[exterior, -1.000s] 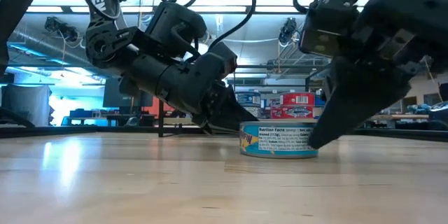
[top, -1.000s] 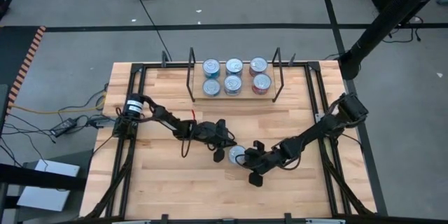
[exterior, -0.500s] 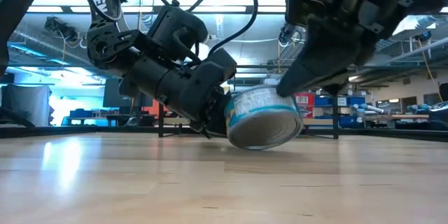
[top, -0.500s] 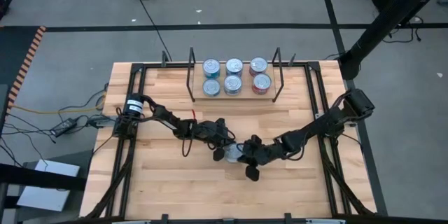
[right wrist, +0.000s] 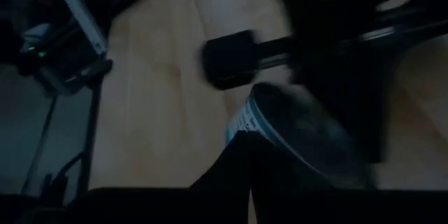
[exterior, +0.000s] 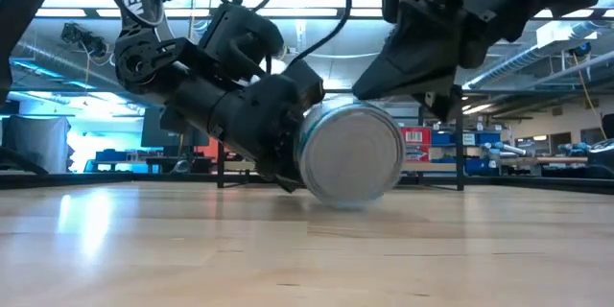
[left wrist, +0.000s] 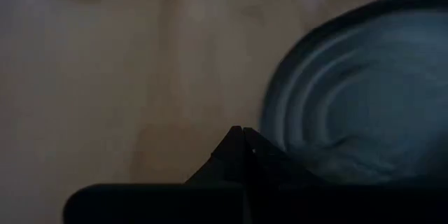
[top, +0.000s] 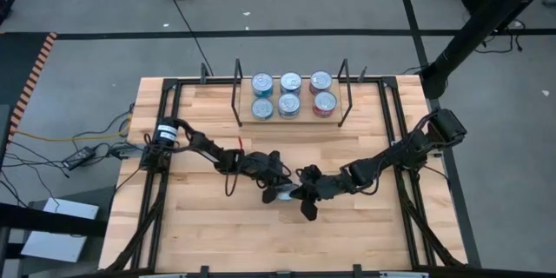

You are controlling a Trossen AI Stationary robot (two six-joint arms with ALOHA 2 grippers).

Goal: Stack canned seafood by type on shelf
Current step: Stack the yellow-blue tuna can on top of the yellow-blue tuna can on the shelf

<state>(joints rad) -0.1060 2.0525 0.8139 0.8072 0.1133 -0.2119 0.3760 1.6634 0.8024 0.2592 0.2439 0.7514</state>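
Standing on edge: flat round silver-lidded tin [exterior: 350, 163], mid light wooden worktop [top: 217, 226].
Left tool [top: 280, 193]: fingers together, touching tin.
Right tool [top: 300, 195]: fingers together, on tin.

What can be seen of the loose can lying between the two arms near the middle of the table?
The can is a small flat round tin, tipped up on its edge on the wooden table with one shiny silver end facing the low camera; a light printed side label shows in the right wrist view. It sits squeezed between the shut left end effector, against its back, and the shut right end effector, bearing on its upper rim. Neither grips it. It lies well in front of the shelf.
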